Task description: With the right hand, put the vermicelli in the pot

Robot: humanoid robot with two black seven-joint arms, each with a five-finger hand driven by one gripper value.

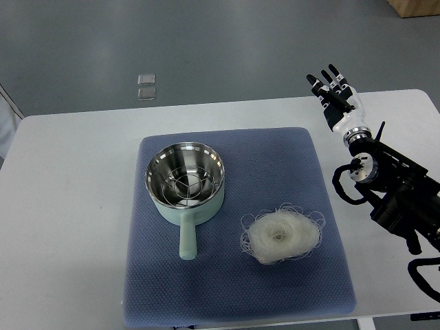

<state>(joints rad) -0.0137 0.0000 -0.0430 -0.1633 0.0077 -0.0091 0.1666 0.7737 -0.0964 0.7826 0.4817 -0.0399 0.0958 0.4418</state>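
A pale green pot [185, 187] with a shiny steel inside and a handle pointing toward me sits on the left half of a blue mat [234, 289]. A white nest of vermicelli [280, 235] lies on the mat to the right of the pot. My right hand [335, 96] is raised above the table's far right side, fingers spread and holding nothing, well away from the vermicelli. Its arm [392, 189] comes in from the right edge.
The mat lies on a white table [69, 206]. Two small clear squares [146, 87] lie on the grey floor beyond the table's far edge. A brown box corner [416, 7] shows at the top right.
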